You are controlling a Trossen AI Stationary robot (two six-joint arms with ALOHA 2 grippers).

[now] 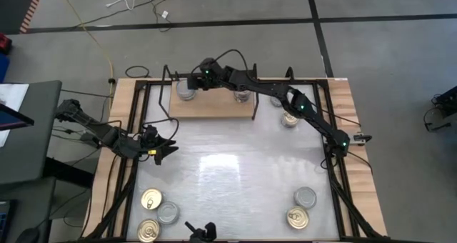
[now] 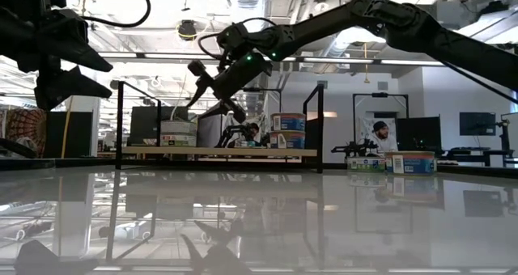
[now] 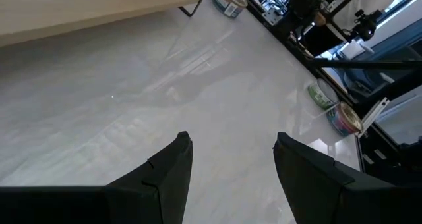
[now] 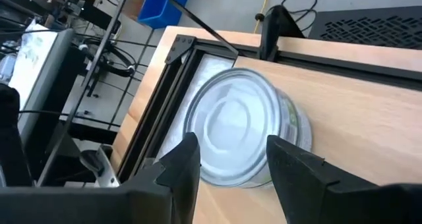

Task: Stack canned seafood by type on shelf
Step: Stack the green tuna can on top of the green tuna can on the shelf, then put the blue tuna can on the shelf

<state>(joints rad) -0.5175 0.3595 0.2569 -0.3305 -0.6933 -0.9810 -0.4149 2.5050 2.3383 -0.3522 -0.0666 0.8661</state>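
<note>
The shelf (image 1: 214, 106), a light wooden board in a black wire frame, stands at the table's far side. A stack of silver-topped cans (image 1: 187, 91) rests on its left end and a second stack (image 1: 241, 95) stands farther right. My right gripper (image 1: 195, 78) hovers open just above the left stack; in the right wrist view its fingers frame the top silver can (image 4: 241, 122) without touching it. In the low view the gripper (image 2: 214, 89) is clear above that stack (image 2: 178, 133). My left gripper (image 1: 168, 149) waits open over the table's left side, with nothing between its fingers (image 3: 234, 141).
Loose cans lie on the white tabletop: two near the shelf's right end (image 1: 288, 118), three at the near left (image 1: 151, 199), two at the near right (image 1: 305, 197). The shelf's black wire posts (image 2: 119, 121) rise beside the left stack. People sit in the room behind.
</note>
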